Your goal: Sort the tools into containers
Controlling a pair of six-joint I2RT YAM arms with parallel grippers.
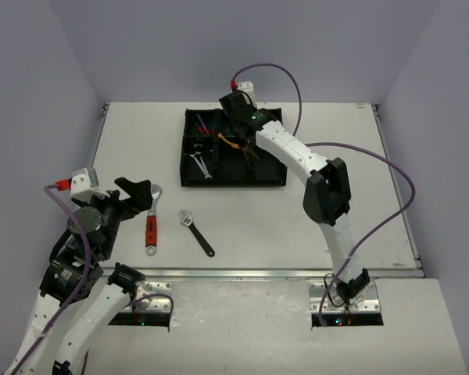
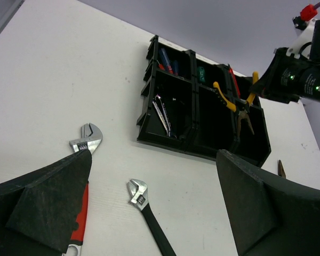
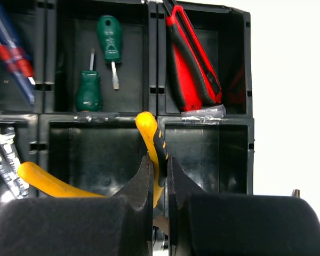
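My right gripper [image 3: 160, 170] is shut on one yellow handle of the pliers [image 3: 149, 133], holding them over the divider between the front middle and front right compartments of the black tray [image 1: 184, 148]. The tray also holds silver spanners [image 3: 2, 160], green screwdrivers [image 3: 109, 40] and a red knife [image 3: 192, 69]. My left gripper [image 1: 141, 199] hangs open and empty over the table's left side. A red-handled wrench [image 1: 151, 226] lies under its left finger. Between the fingers, down on the table, lies a black-handled wrench [image 2: 137, 193].
Right of the tray, a small brownish metal tip [image 2: 281, 168] pokes out on the table. Purple cables [image 1: 391, 168] loop over the right side. Grey walls close the table in on three sides.
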